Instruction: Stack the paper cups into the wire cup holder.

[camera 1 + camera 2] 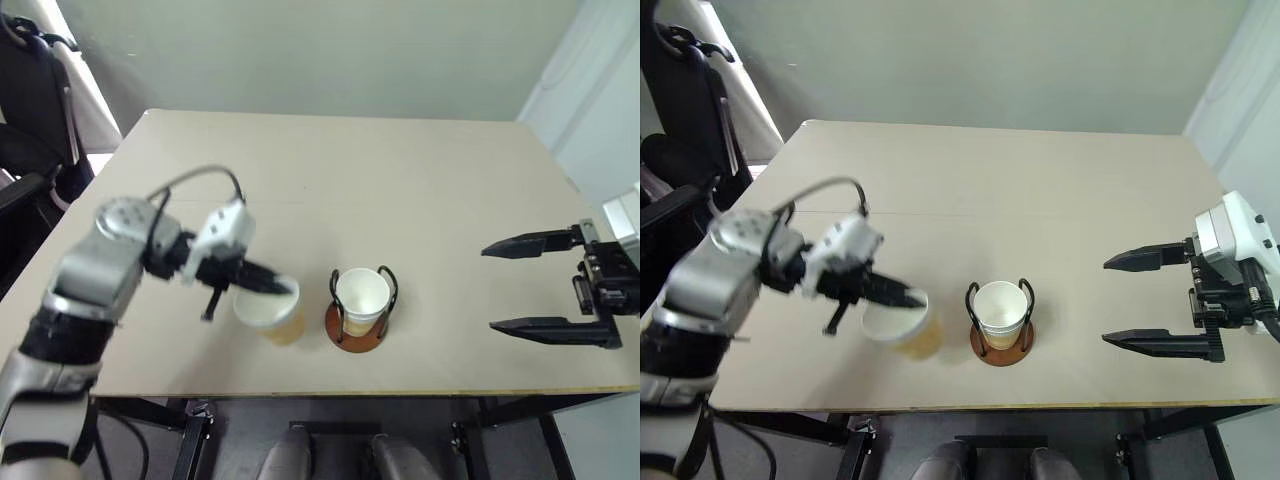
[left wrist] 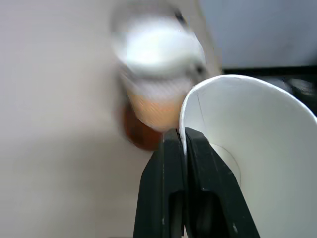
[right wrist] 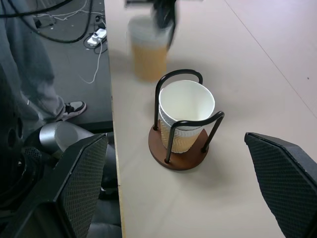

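My left gripper (image 1: 288,288) is shut on the rim of a tan paper cup (image 1: 272,314), one finger inside and one outside (image 2: 171,163). The cup hangs slightly tilted, low over the table just left of the wire cup holder (image 1: 356,338). The holder has a reddish-brown disc base (image 3: 181,159) and two black wire loops. Inside it stands a paper cup (image 3: 185,101), with a second rim showing just under its own. My right gripper (image 1: 488,287) stands open and empty, well to the right of the holder, fingers pointing toward it.
The beige table (image 1: 350,170) has its front edge just near of the holder. A black chair (image 1: 30,100) stands off the table's left side. In the right wrist view a person's leg and shoe (image 3: 69,109) and floor cables (image 3: 94,37) lie beyond the table edge.
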Controlling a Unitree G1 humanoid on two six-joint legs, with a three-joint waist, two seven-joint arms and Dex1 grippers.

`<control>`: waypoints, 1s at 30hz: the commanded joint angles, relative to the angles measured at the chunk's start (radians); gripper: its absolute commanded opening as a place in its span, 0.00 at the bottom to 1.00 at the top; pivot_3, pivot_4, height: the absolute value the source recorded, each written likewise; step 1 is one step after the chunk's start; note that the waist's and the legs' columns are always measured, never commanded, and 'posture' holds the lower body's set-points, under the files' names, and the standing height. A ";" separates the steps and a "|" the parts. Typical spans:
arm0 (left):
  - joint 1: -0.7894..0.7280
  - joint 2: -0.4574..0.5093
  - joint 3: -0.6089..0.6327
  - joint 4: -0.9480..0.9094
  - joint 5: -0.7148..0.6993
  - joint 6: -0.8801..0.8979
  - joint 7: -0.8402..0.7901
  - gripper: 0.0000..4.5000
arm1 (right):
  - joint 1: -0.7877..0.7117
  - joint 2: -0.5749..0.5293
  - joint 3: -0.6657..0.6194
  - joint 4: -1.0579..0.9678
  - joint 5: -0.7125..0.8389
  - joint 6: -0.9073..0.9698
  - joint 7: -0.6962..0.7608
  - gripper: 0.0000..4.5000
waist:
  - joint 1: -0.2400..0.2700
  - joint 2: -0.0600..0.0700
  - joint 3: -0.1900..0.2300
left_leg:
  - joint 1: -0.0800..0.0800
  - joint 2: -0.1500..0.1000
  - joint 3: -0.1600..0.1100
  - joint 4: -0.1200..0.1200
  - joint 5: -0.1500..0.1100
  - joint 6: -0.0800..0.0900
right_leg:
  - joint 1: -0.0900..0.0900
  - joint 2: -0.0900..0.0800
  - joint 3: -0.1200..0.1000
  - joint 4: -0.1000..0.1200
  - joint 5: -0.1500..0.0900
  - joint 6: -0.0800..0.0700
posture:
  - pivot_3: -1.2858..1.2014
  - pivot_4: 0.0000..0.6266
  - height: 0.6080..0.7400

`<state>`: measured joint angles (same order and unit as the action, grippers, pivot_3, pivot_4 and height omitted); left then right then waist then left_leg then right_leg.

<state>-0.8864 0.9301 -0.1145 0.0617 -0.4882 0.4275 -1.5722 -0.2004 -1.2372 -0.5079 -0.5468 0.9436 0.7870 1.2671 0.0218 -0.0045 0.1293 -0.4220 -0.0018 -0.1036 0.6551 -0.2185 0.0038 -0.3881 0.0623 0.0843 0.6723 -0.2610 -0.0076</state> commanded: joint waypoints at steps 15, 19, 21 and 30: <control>-0.411 -0.273 -0.341 0.227 -0.151 -0.233 -0.042 0.01 | 0.104 0.028 -0.160 -0.086 -0.008 0.012 -0.056 1.00 | 0.002 0.005 0.000 | -0.011 -0.003 0.007 0.014 -0.010 0.014 | 0.001 -0.008 0.000 -0.014 0.003 0.013 | 0.52 0.24 1.00; -0.431 -0.291 -0.399 0.253 -0.165 -0.282 -0.042 0.01 | 0.138 0.023 -0.227 -0.110 0.008 0.054 -0.051 1.00 | 0.003 0.005 0.000 | -0.014 -0.004 0.007 0.015 -0.010 0.015 | -0.001 -0.009 0.000 -0.015 0.002 0.015 | 0.52 0.24 1.00; -0.439 -0.296 -0.428 0.275 -0.167 -0.306 -0.042 0.01 | 0.154 0.022 -0.249 -0.122 0.011 0.070 -0.058 1.00 | 0.004 0.005 0.000 | -0.014 -0.004 0.007 0.015 -0.010 0.016 | -0.001 -0.009 0.000 -0.015 0.002 0.015 | 0.52 0.24 1.00; -0.451 -0.321 -0.535 0.352 -0.123 -0.412 -0.042 0.01 | 0.197 0.043 -0.299 -0.179 0.036 0.106 -0.099 1.00 | 0.005 0.005 0.000 | -0.014 -0.004 0.007 0.018 -0.011 0.017 | 0.000 -0.009 0.000 -0.013 0.002 0.016 | 0.52 0.24 1.00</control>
<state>-1.3105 0.6099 -0.6511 0.4144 -0.6214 0.0494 -1.5765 -0.0079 -1.1958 -0.7440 -0.7025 0.9601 0.8858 1.1805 0.0265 0.0003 0.1294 -0.4357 -0.0060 -0.0960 0.6737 -0.2298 0.0211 -0.3880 0.0533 0.0841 0.6593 -0.2587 0.0086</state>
